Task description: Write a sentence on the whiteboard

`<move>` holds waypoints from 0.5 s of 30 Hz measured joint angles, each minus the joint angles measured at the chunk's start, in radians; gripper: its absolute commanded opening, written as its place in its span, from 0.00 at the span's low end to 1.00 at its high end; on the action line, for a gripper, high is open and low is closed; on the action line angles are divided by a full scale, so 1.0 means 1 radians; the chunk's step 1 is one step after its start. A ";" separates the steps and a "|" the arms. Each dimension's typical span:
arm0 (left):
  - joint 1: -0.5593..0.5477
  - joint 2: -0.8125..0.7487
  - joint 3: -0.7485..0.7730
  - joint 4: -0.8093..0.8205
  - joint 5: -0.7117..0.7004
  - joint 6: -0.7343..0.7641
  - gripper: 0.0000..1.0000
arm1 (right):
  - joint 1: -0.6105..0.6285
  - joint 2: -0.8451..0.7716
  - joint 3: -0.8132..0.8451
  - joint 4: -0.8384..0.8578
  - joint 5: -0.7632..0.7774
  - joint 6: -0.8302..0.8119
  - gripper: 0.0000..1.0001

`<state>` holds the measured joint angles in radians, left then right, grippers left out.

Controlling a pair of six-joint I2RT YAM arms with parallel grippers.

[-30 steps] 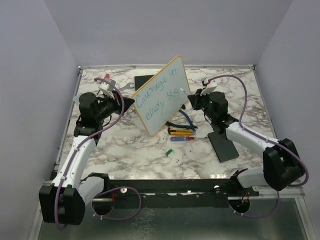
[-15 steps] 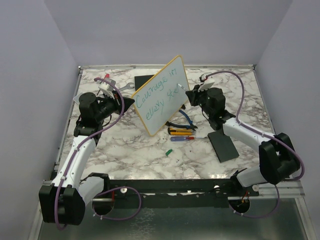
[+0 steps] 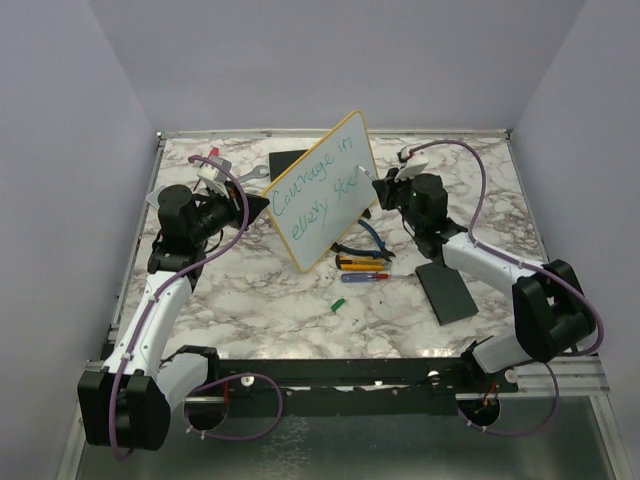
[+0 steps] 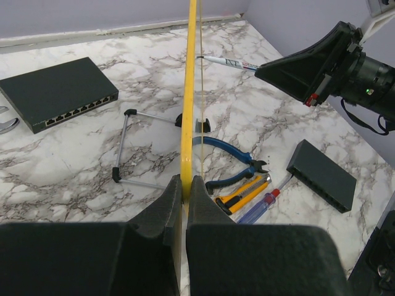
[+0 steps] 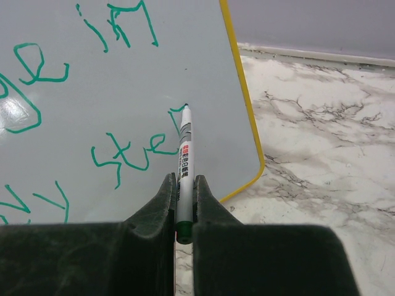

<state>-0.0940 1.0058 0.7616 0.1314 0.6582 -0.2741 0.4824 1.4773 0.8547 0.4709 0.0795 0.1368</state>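
Well, the right fingers [image 5: 183,184] clench the marker [image 5: 184,145], its length pointing straight ahead, tip at the whiteboard [image 5: 123,68] where the sentence [image 5: 126,154] ends; left fingers [image 4: 183,186] clamp the board's yellow edge.

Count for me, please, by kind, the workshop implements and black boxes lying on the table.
Screwdrivers: 2
Utility knife: 1
Pliers: 1
Wrench: 1
Black boxes: 2
Total: 7
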 measured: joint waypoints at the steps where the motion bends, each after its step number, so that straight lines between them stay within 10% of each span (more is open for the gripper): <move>1: 0.000 0.000 0.000 0.000 0.000 0.000 0.00 | 0.000 0.005 0.006 0.000 0.006 0.000 0.01; 15: 0.000 0.000 0.000 0.000 0.000 0.000 0.00 | 0.000 0.027 0.025 0.003 0.033 -0.007 0.01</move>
<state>-0.0940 1.0058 0.7616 0.1314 0.6582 -0.2741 0.4824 1.5047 0.8799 0.4736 0.1123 0.1295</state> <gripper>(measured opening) 0.020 0.064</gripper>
